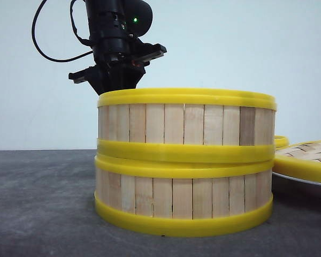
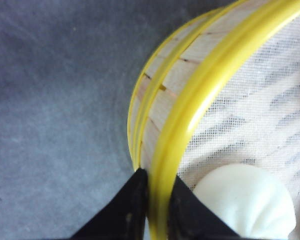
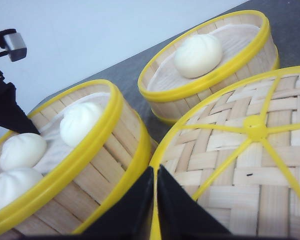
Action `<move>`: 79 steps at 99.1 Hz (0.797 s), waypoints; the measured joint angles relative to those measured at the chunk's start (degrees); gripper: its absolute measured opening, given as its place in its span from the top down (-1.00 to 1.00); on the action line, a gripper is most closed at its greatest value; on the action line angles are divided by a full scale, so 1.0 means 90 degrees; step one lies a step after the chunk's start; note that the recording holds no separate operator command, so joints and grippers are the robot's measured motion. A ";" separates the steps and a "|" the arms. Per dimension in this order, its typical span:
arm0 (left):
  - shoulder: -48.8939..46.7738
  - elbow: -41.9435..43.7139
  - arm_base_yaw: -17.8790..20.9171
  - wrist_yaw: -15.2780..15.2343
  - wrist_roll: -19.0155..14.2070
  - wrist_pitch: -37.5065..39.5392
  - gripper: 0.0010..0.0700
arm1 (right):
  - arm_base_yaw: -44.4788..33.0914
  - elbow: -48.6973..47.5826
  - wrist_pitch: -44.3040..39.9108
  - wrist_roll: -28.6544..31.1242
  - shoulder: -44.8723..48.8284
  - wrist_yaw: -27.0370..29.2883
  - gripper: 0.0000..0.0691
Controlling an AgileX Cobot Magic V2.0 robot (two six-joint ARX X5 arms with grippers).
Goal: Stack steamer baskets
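Two steamer baskets stand stacked in the middle of the front view. The top basket (image 1: 184,124) rests on the lower basket (image 1: 182,195), set slightly to the right of it. My left gripper (image 2: 157,175) is shut on the top basket's yellow rim (image 2: 210,85), one finger outside the wall and one inside, beside a white bun (image 2: 245,200). A third steamer basket (image 3: 210,80) holding one bun stands apart behind the stack. My right gripper (image 3: 155,172) is shut, hovering over the edge of the woven lid (image 3: 240,165) and holding nothing.
The woven yellow-rimmed lid (image 1: 307,158) lies on a white plate (image 1: 305,182) at the right of the stack. The left arm (image 1: 117,59) rises behind the stack's far left side. Dark grey tabletop (image 1: 37,203) spreads to the left.
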 joint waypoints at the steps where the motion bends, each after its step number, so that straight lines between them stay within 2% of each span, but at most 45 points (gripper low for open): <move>1: 0.0000 0.0000 0.0000 0.0000 0.0000 0.0000 0.95 | 0.0000 0.0000 0.0000 0.0000 0.0000 0.0002 0.98; 47: 0.0024 0.0000 0.0000 -0.0146 0.0012 -0.0177 0.95 | 0.0000 0.0000 0.0000 0.0000 0.0000 -0.0007 0.98; 55: 0.0029 0.0000 0.0000 -0.0148 -0.0007 -0.0160 0.89 | 0.0000 0.0000 0.0000 0.0000 0.0000 -0.0007 0.98; 61: 0.0029 0.0000 0.0005 -0.0160 -0.0036 -0.0107 0.66 | 0.0000 0.0000 0.0000 0.0000 0.0000 -0.0007 0.98; 73: 0.0029 0.0000 0.0007 -0.0165 -0.0044 0.0007 -0.15 | 0.0000 0.0000 0.0000 0.0000 0.0000 -0.0007 0.98; 79: 0.0029 0.0000 0.0007 -0.0165 -0.0066 0.0083 -0.42 | 0.0000 0.0000 0.0000 0.0000 0.0000 -0.0007 0.98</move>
